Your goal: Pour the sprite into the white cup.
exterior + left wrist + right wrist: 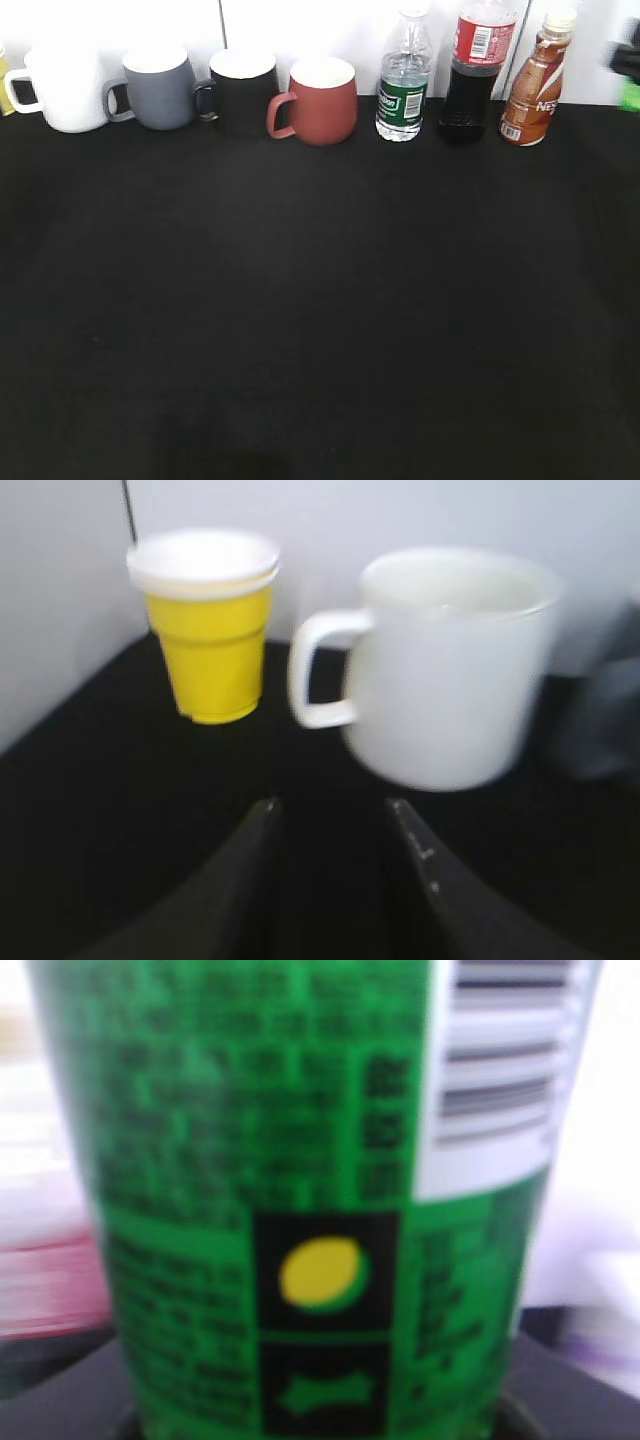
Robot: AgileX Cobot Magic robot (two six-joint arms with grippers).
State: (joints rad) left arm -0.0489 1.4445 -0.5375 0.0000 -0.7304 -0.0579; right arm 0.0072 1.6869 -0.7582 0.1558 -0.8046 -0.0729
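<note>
A black surface (pixel 320 320) carries a row of mugs and bottles along its far edge. The white cup (pixel 68 90) stands near the far left corner, beside a grey mug (pixel 160 88). The left gripper (pixel 330 880) is still well away from the cup, jaws parted and empty, likely lined up to take it. The sprite bottle (pixel 300 1200) fills the right wrist view, its label very close, so it is near the far right corner; those jaws grip it.

Lab bench: black cloth (pixel 320 320), white backdrop (pixel 300 25)
</note>
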